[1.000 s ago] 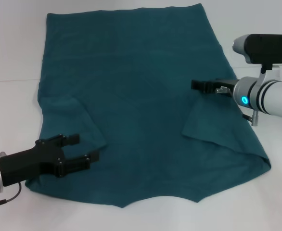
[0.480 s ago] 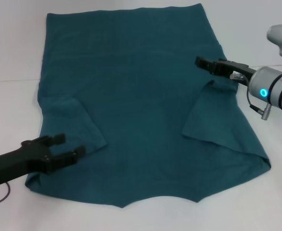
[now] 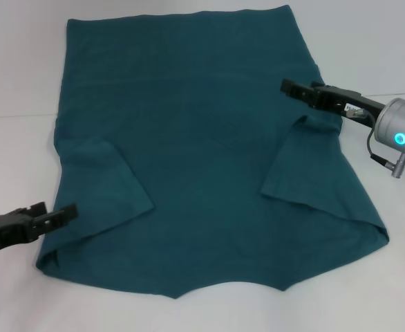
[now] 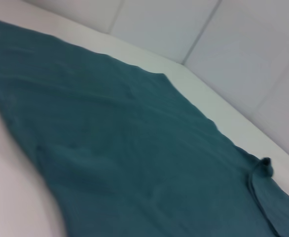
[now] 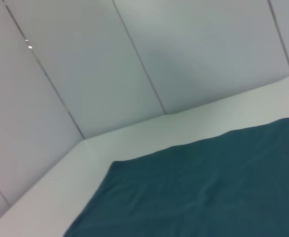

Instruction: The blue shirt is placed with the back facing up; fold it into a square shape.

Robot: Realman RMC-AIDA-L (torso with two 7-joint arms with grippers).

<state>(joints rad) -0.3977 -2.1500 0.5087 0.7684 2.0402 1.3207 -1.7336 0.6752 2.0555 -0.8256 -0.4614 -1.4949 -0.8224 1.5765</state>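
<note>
Teal-blue cotton, the blue shirt [image 3: 202, 152] lay flat on the white counter [image 3: 16, 62], back up, both sleeves folded inward, its long axis running away from the robot. The left gripper [image 3: 54, 216], fingers wide apart and empty, hovered just off the near left edge. The right gripper [image 3: 296, 88], fingers apart, hung over the right side above the folded sleeve, higher up.
</note>
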